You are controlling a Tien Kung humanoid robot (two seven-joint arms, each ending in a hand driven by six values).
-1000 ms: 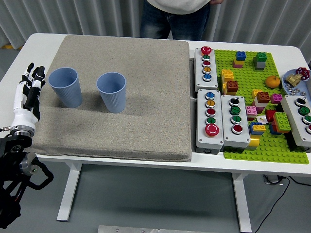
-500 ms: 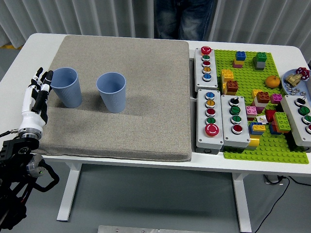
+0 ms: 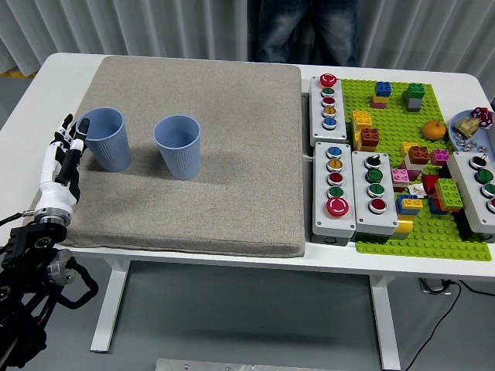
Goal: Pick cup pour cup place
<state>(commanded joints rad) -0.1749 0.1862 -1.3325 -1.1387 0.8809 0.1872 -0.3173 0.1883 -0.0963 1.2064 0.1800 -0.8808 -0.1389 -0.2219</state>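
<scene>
Left white-and-black robot hand (image 3: 62, 166) just beside left light-blue ribbed plastic cup (image 3: 104, 138), fingers (image 3: 68, 133) straight, apart, holding nothing. Cup stands upright on grey cloth mat (image 3: 232, 154) on white desk (image 3: 46, 85). Second same blue cup (image 3: 178, 146) near. Risk: fingers push cup over, or squash soft wall.

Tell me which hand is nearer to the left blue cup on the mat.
Left. The left hand is just beside the left blue cup, at its left side, fingers open and not gripping it. The right hand is not in view.
</scene>
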